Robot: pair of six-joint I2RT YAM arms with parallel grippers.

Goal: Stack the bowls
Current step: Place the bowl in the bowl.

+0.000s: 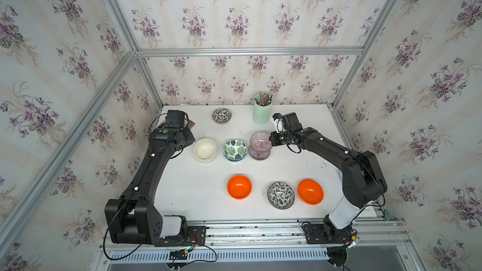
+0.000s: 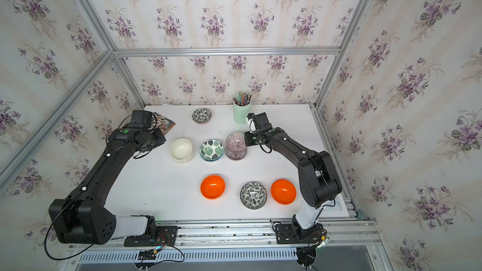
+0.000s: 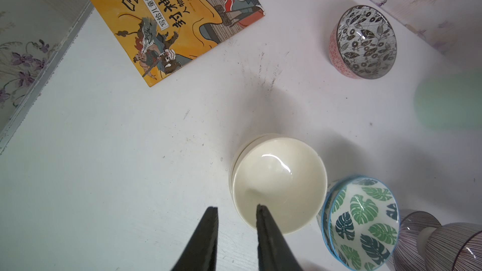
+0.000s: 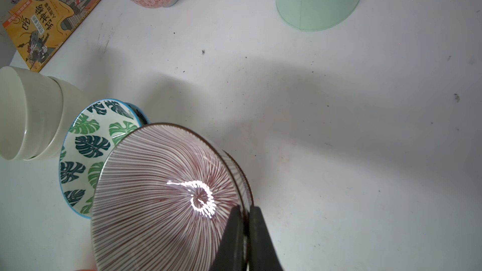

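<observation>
Clock: I read 12 o'clock as the back wall, seen from above.
Left arm: my left gripper [image 3: 236, 207] hangs at the 9 o'clock rim of the cream bowls [image 1: 205, 149]. Its jaws stand a narrow gap apart with bare tabletop [image 1: 198, 191] showing between them, and they hold nothing.
Right arm: my right gripper [image 4: 246, 209] has its jaws pinched tight on the rim of the upper striped bowl [image 4: 161, 199], at that bowl's 3 o'clock edge.
Striped pair: the upper striped bowl is tilted over the lower striped bowl [image 1: 258, 155] and sits a little toward 12 o'clock of it. I cannot tell whether the two touch.
Cream pair: the cream bowls are two, nested and upright, at 9 o'clock of the leaf bowls [image 1: 235, 149].
Leaf pair: the leaf bowls are two, nested, near the middle of the tabletop, just beside the cream bowls on one side and the lower striped bowl on the other.
Back edge: the far floral bowl [image 1: 221, 115] stands alone and upright at 11 o'clock of the leaf bowls.
Near row: the centre orange bowl [image 1: 239, 186] lies alone at 6 o'clock of the leaf bowls. The near floral bowl [image 1: 281, 195] lies between 4 and 5 o'clock of them. The outer orange bowl [image 1: 310, 191] is just beside it, at its 3 o'clock.
Cup: the pencil cup [image 1: 261, 112] is mint green, upright and full of pencils, at 12 o'clock of the striped bowls.
Book: the book [image 2: 164, 123] lies flat at the tabletop's 10 o'clock corner, partly under my left wrist.
</observation>
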